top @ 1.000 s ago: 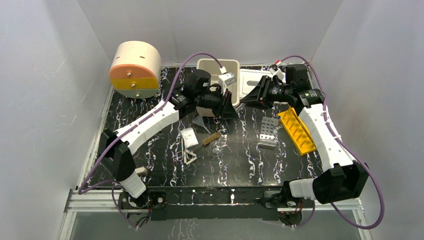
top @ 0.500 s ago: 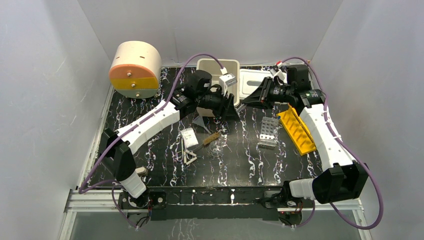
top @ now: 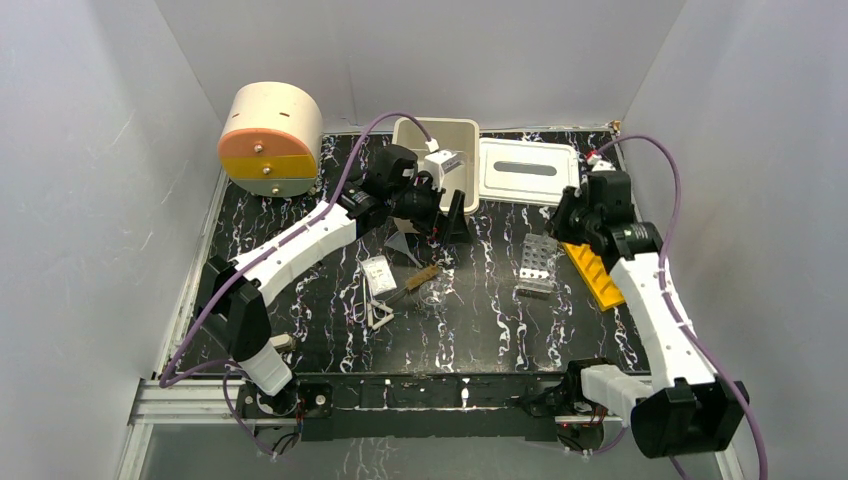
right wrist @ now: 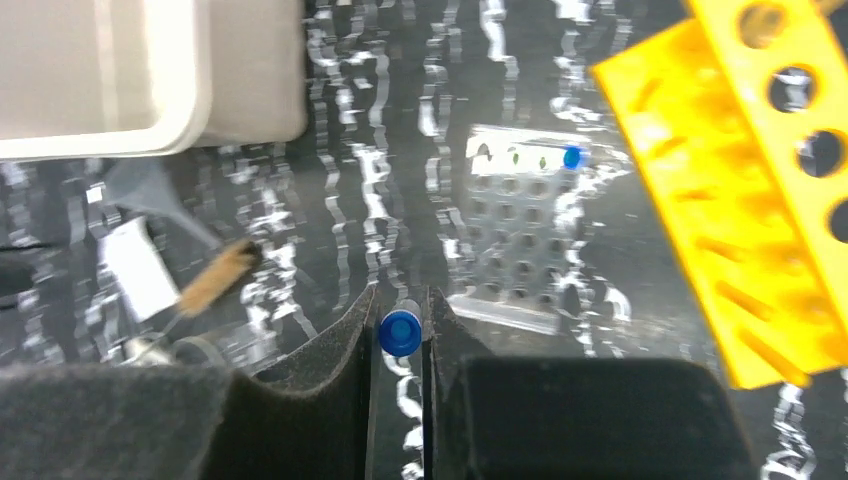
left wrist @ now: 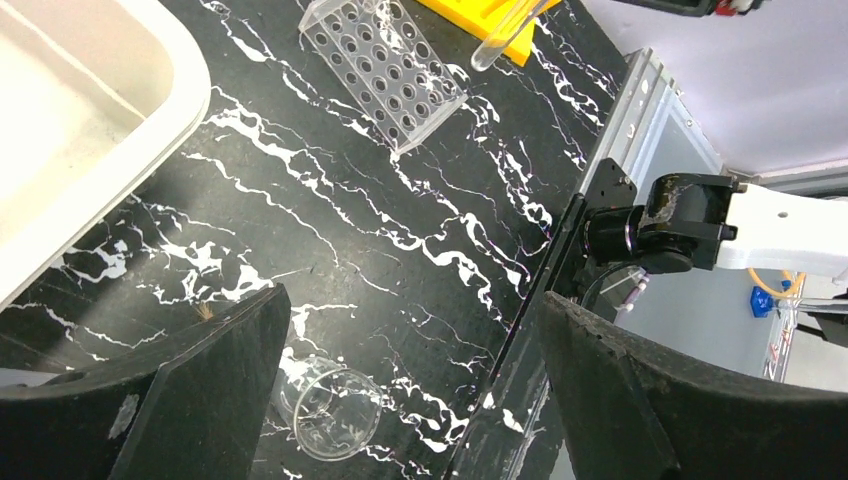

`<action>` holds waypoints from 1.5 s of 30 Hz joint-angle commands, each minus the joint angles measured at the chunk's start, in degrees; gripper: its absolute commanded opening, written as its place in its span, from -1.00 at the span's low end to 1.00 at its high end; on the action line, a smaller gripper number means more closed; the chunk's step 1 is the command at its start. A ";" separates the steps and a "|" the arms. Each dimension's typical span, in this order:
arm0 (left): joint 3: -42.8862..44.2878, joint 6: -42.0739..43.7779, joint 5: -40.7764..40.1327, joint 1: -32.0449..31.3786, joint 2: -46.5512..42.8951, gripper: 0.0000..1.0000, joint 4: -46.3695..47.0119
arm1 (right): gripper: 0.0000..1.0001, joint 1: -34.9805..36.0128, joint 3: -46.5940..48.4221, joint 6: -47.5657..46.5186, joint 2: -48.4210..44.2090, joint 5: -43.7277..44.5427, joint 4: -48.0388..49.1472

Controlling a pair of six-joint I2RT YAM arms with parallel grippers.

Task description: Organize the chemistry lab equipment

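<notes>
The right gripper [right wrist: 400, 300] is pinching a blue-capped tube [right wrist: 400, 333] just below its cap. It holds the tube in the air at the right of the worktop [top: 480, 330], close to the clear holed plastic rack [top: 537, 265] and the yellow tube rack [top: 597, 272]. The tube looks light, clear-walled and smooth. Being round, it could swivel or slip between flat fingers, so a hold high on the body near the cap, with modest pressure, seems the safest. Whether it is glass or plastic cannot be told, so it is best treated as breakable. One hole of the clear rack already shows a blue cap.

The clear rack is probably stiff, best taken by its outer edges. The yellow rack looks like rigid, light plastic, easy to grip by a side wall.

The left gripper [left wrist: 412, 300] is spread wide and empty, hanging at the far centre just near of the white bin [top: 405, 130]. Below it a small clear beaker [left wrist: 325, 410] lies on its side on the worktop. It is likely fragile and prone to rolling, and one wall at the rim seems the place to grip.

No brand or writing is legible. The clear packet [top: 378, 273] beside the brown-bristled brush [top: 420, 280] shows a pale patch too small to read.
</notes>
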 commanded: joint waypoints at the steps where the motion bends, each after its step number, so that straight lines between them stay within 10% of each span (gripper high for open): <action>1: -0.54 -0.88 -0.61 0.36 -3.06 0.87 -0.70 | -0.64 -0.15 -6.96 -4.66 -5.17 15.89 9.54; 45: -3.92 -7.55 5.85 6.82 -3.33 0.88 4.38 | -0.59 -0.25 -28.72 -3.41 2.75 24.59 42.51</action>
